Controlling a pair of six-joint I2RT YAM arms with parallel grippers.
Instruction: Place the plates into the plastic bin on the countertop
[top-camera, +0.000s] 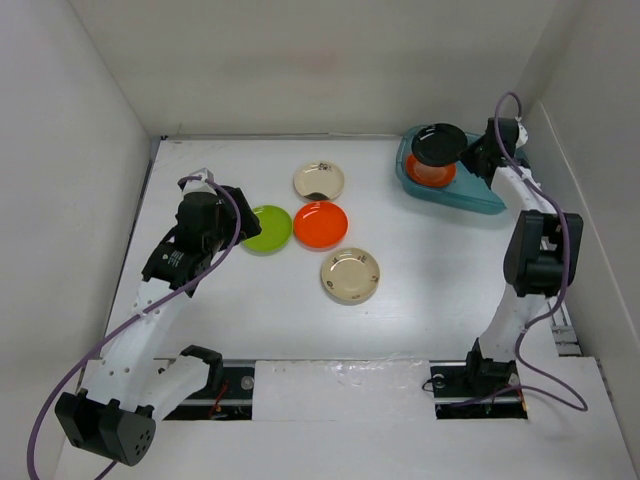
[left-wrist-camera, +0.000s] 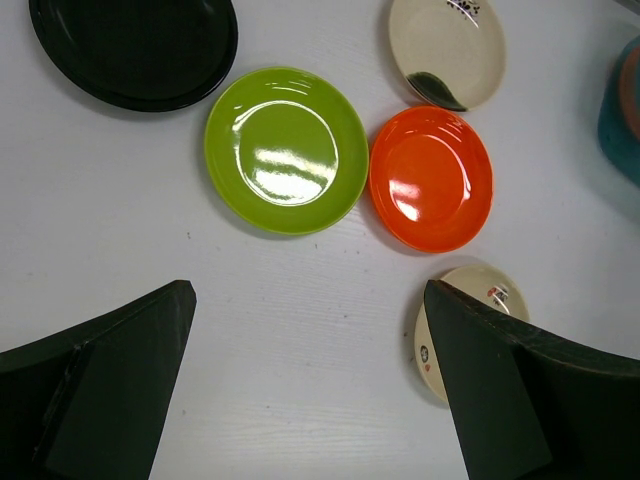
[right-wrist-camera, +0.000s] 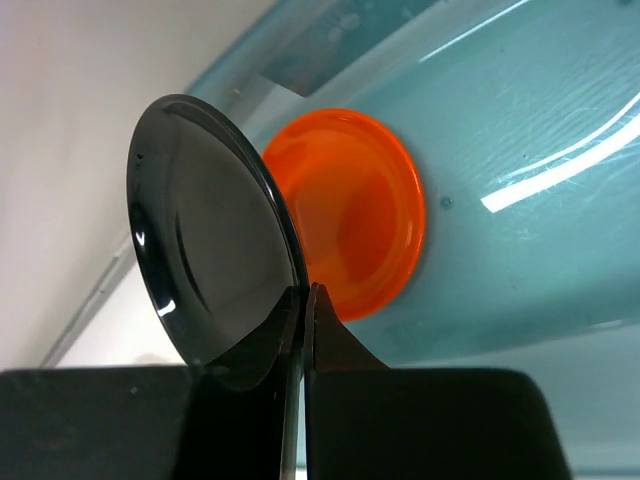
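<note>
My right gripper (right-wrist-camera: 305, 290) is shut on the rim of a black plate (right-wrist-camera: 210, 240) and holds it on edge above an orange plate (right-wrist-camera: 360, 210) that lies in the teal plastic bin (right-wrist-camera: 540, 130). In the top view the bin (top-camera: 480, 195) stands at the back right, with that black plate (top-camera: 438, 143) over it. My left gripper (left-wrist-camera: 308, 290) is open and empty above the white countertop (top-camera: 430, 270). Ahead of it lie a lime plate (left-wrist-camera: 285, 150), an orange plate (left-wrist-camera: 430, 178), two cream plates (left-wrist-camera: 445, 45) (left-wrist-camera: 435, 350) and a second black plate (left-wrist-camera: 135, 45).
White walls close in the countertop on the left, back and right. The bin sits close to the right wall. In the top view the left arm (top-camera: 190, 250) hides the second black plate.
</note>
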